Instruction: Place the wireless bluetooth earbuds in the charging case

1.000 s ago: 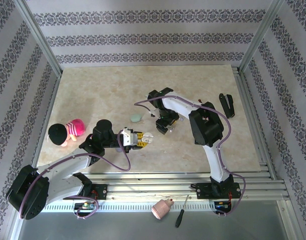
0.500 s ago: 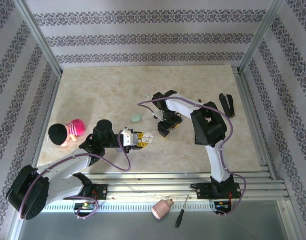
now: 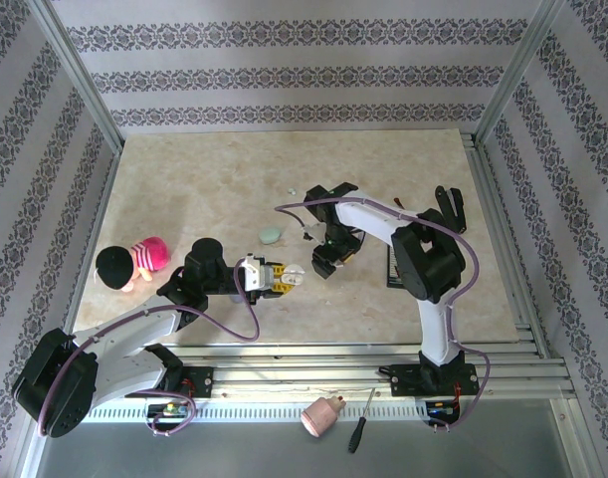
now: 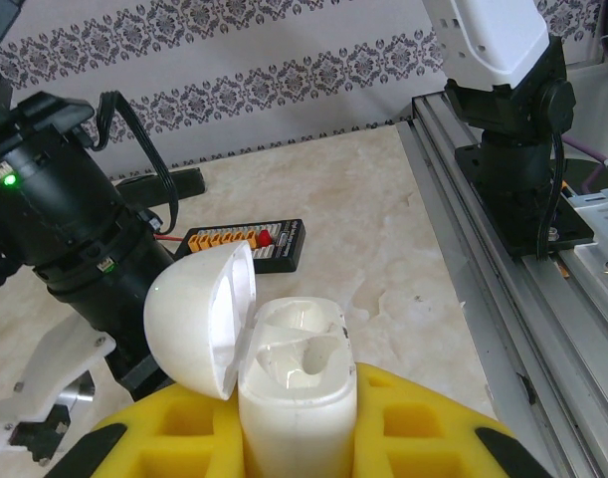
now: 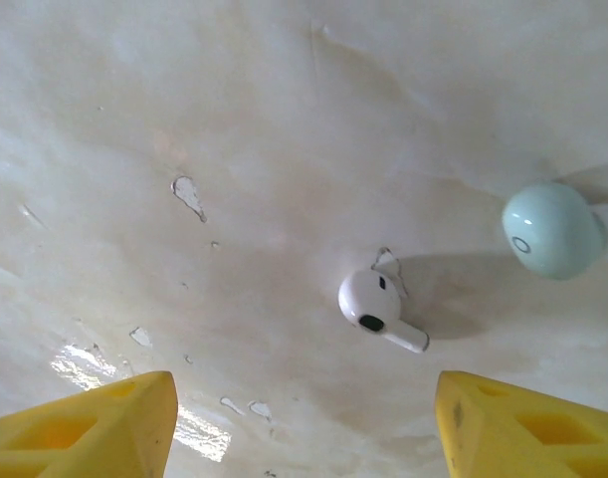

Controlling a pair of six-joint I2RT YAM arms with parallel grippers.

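My left gripper is shut on a white charging case, held upright between the yellow fingers. Its lid hangs open to the left and both sockets look empty. From above, the left gripper holds the case near the table's middle. My right gripper is open and points down at the table, a little above it. A white earbud lies on the marble just beyond the gap between its fingertips, touching neither. The right gripper sits just right of the case.
A mint green earbud lies beside the white earbud, and a mint green pebble-shaped case lies farther left, seen from above. A tiny pale bud lies farther back. A doll sits at the left, and a black board lies by the right arm.
The right arm's elbow swung right, uncovering a black board, and its gripper shifted slightly toward the near edge. The left arm and the open case have not moved.
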